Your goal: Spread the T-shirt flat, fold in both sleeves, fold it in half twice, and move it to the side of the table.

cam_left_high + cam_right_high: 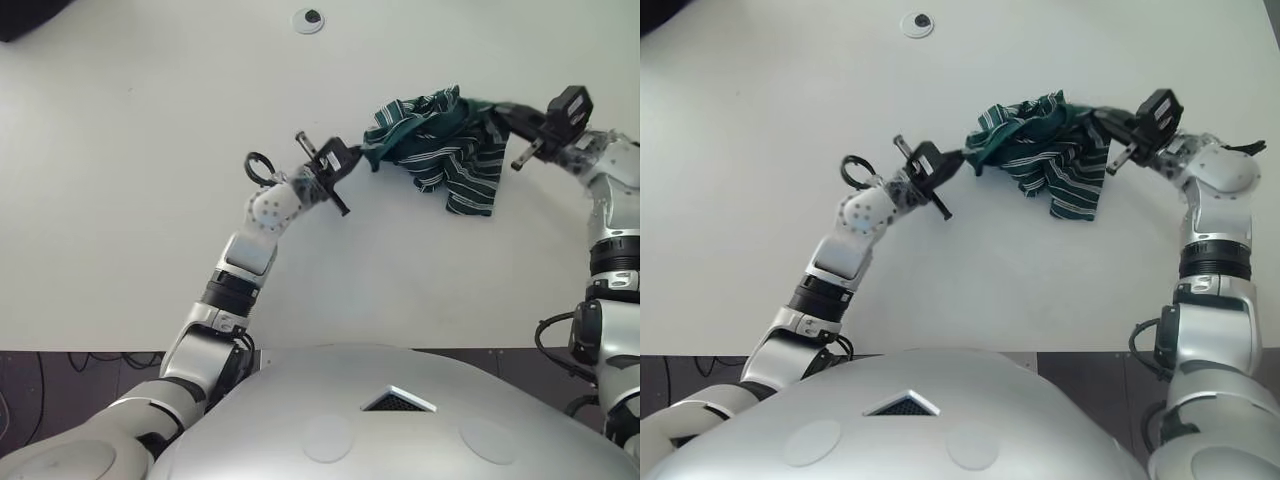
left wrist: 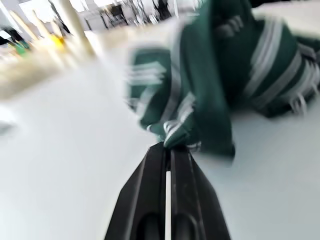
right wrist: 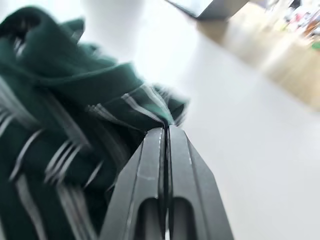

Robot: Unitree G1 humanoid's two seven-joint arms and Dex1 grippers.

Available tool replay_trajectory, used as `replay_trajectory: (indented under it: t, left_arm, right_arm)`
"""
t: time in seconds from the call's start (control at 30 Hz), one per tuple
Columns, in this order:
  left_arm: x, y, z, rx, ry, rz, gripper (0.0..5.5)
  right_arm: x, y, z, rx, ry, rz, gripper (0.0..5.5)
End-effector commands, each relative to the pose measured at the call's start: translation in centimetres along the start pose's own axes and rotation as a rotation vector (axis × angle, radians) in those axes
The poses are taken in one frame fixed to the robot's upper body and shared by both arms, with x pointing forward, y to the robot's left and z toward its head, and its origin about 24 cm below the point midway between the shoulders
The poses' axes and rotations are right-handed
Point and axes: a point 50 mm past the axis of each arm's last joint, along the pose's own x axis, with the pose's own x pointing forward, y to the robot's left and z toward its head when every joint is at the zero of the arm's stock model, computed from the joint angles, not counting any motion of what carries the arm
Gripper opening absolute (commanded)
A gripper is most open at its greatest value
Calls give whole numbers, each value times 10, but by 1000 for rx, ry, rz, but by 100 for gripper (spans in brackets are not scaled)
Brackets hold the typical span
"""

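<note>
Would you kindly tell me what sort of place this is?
Probably a lab or office workroom: a white table with a round cable port, and loose cables beyond its near edge.

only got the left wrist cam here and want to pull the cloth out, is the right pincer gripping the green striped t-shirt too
observer: Yes, the right pincer is shut on the right-hand end of the dark green T-shirt with white stripes.
operator: is it spread flat yet
observer: No, the head views show it bunched in a heap between the left pincer and the right one, over the white table.
operator: anything else up there
observer: A small round white disc with a dark centre lies near the table's far edge, well apart from the shirt.
</note>
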Motion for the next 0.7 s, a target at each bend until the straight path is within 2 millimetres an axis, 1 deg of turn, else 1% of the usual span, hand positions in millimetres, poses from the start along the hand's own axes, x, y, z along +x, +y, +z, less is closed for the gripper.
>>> replay_trajectory:
  t: [0.03, 0.1, 0.17, 0.27, 0.3, 0.37, 0.43, 0.53, 0.6, 0.7]
  left_arm:
    - [-21, 58, 71, 240, -195, 142, 0]
    - [-31, 69, 93, 375, -218, 145, 0]
    - [-36, 85, 109, 470, -205, 161, 0]
    - [-36, 120, 130, 617, -143, 214, 0]
    - [-35, 130, 136, 656, -124, 223, 0]
    - [-30, 160, 152, 727, -82, 269, 0]
    - [-24, 184, 167, 779, -54, 309, 0]
    - [-14, 214, 187, 825, -5, 365, 0]
    - [-9, 229, 196, 849, 29, 399, 0]
    - [-4, 243, 209, 865, 60, 475, 0]
  right_arm:
    - [21, -10, 46, -86, -218, -97, 2]
    - [31, -8, 66, -124, -285, -99, 2]
    - [46, -9, 93, -151, -355, -117, 2]
    - [68, -15, 132, -204, -427, -142, 2]
    - [74, -17, 142, -218, -438, -146, 2]
    - [87, -26, 161, -231, -450, -177, 2]
    - [95, -35, 174, -230, -454, -212, 2]
    - [104, -48, 196, -239, -453, -247, 2]
    - [110, -54, 211, -252, -439, -268, 2]
    - [118, -61, 231, -283, -407, -320, 2]
